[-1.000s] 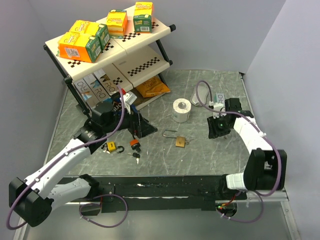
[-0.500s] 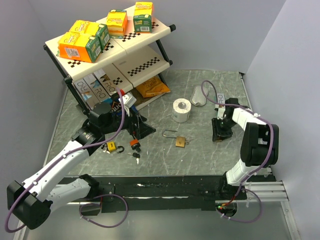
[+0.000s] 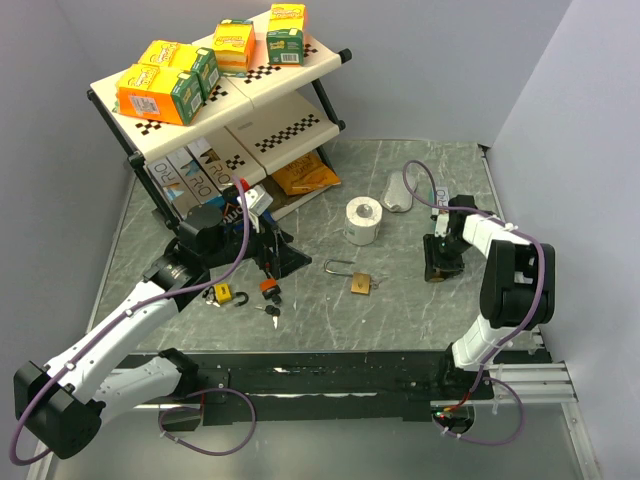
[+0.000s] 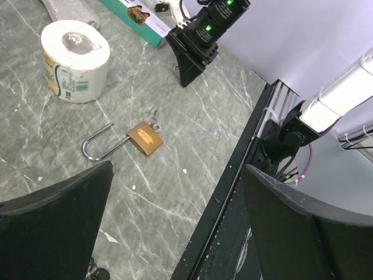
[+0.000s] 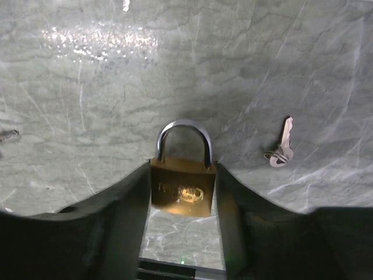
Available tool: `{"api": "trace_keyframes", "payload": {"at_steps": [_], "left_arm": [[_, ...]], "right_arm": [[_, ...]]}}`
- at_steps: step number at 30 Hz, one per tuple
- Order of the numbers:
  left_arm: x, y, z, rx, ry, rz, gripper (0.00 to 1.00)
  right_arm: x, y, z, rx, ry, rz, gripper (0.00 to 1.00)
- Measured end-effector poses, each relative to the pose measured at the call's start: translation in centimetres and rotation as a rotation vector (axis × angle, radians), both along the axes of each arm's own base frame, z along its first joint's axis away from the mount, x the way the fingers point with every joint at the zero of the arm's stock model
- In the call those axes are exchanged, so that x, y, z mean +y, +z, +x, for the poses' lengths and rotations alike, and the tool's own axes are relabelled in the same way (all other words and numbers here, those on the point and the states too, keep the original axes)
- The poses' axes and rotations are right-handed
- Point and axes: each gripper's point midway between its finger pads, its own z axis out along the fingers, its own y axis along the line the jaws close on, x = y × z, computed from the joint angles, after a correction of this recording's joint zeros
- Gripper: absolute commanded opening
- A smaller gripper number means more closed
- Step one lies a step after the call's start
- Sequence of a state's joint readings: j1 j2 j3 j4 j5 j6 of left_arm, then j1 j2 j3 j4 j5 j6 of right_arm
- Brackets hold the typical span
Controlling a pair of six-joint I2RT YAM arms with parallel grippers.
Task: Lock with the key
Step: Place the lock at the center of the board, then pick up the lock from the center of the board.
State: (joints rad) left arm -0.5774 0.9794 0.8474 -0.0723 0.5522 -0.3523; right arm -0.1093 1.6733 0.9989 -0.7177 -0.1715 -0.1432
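A small brass padlock (image 5: 183,189) with its shackle closed sits between my right gripper's (image 5: 183,204) fingers, which are opening around it, low over the table. A loose silver key (image 5: 281,149) lies on the table just right of it. In the top view the right gripper (image 3: 440,262) points down at the right of the table. A second brass padlock (image 3: 361,283) with an open shackle and a key in it lies mid-table, also in the left wrist view (image 4: 144,138). My left gripper (image 3: 277,256) is wide open and empty, left of it.
A toilet roll (image 3: 363,220) stands behind the open padlock. A yellow-black padlock (image 3: 225,294), an orange one (image 3: 270,288) and a small key (image 3: 272,312) lie near the left gripper. A shelf rack (image 3: 240,120) with boxes fills the back left. A silver pouch (image 3: 397,190) lies at the back.
The right arm's elbow has swung in and its wrist has turned, while the gripper has moved down and a little sideways. The left arm has barely shifted.
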Motion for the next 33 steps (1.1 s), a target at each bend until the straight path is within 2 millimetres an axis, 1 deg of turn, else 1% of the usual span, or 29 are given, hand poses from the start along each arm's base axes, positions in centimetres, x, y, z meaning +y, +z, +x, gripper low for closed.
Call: {"api": "trace_keyframes", "payload": {"at_steps": [1, 3, 7, 10, 12, 13, 14, 16, 18, 20, 22, 23, 24, 26, 28, 31, 33], "left_arm": [[0.0, 0.0, 0.0, 0.001, 0.0, 0.0, 0.96], [0.0, 0.0, 0.0, 0.001, 0.0, 0.0, 0.96], [0.0, 0.0, 0.0, 0.001, 0.0, 0.0, 0.96], [0.0, 0.0, 0.0, 0.002, -0.001, 0.001, 0.96], [0.0, -0.1, -0.1, 0.006, -0.006, 0.003, 0.96], [0.0, -0.2, -0.3, 0.01, -0.011, 0.004, 0.96], [0.0, -0.3, -0.4, 0.015, -0.019, 0.006, 0.96], [-0.1, -0.4, -0.9, 0.023, -0.043, 0.008, 0.96], [-0.3, -0.4, -1.4, 0.031, -0.071, 0.005, 0.96], [-0.4, -0.4, -2.0, 0.043, -0.103, -0.002, 0.96], [-0.5, -0.3, -2.4, 0.05, -0.121, -0.007, 0.96], [-0.5, -0.3, -2.5, 0.053, -0.13, -0.009, 0.96], [-0.5, -0.2, -2.7, 0.053, -0.135, -0.011, 0.96], [-0.4, -0.1, -3.0, 0.052, -0.152, -0.016, 0.96], [-0.3, 0.1, -3.4, 0.049, -0.177, -0.025, 0.96], [-0.1, -0.1, -4.2, 0.054, -0.211, -0.036, 0.96], [0.0, -0.4, -4.5, 0.057, -0.228, -0.041, 0.96]], "right_arm": [[0.0, -0.1, 0.1, 0.002, -0.003, -0.001, 0.61], [0.0, -0.1, 0.1, 0.005, -0.008, -0.002, 0.7], [-0.1, 0.0, 0.4, 0.0, -0.017, -0.004, 0.75], [-0.1, 0.1, 0.5, -0.003, -0.016, -0.002, 0.82], [0.1, 0.3, 0.6, -0.009, -0.007, 0.009, 0.92], [0.4, 0.5, 0.7, -0.019, 0.006, 0.02, 0.97], [0.7, 0.7, 0.8, -0.03, 0.025, 0.03, 0.98], [1.6, 1.9, 1.1, -0.077, 0.079, 0.065, 0.99], [2.9, 3.5, 1.4, -0.145, 0.159, 0.101, 0.99], [4.9, 6.1, 1.8, -0.251, 0.288, 0.146, 0.99], [7.1, 8.0, 1.8, -0.341, 0.439, 0.166, 0.99], [8.1, 8.7, 1.7, -0.374, 0.504, 0.173, 0.99], [9.6, 9.4, 1.5, -0.419, 0.604, 0.179, 0.99], [11.8, 10.1, 1.1, -0.475, 0.742, 0.194, 0.99], [13.7, 10.2, 0.3, -0.502, 0.877, 0.211, 0.99], [15.4, 9.6, -0.4, -0.513, 1.02, 0.221, 0.99], [16.3, 9.0, -0.5, -0.513, 1.091, 0.219, 0.99]]}}
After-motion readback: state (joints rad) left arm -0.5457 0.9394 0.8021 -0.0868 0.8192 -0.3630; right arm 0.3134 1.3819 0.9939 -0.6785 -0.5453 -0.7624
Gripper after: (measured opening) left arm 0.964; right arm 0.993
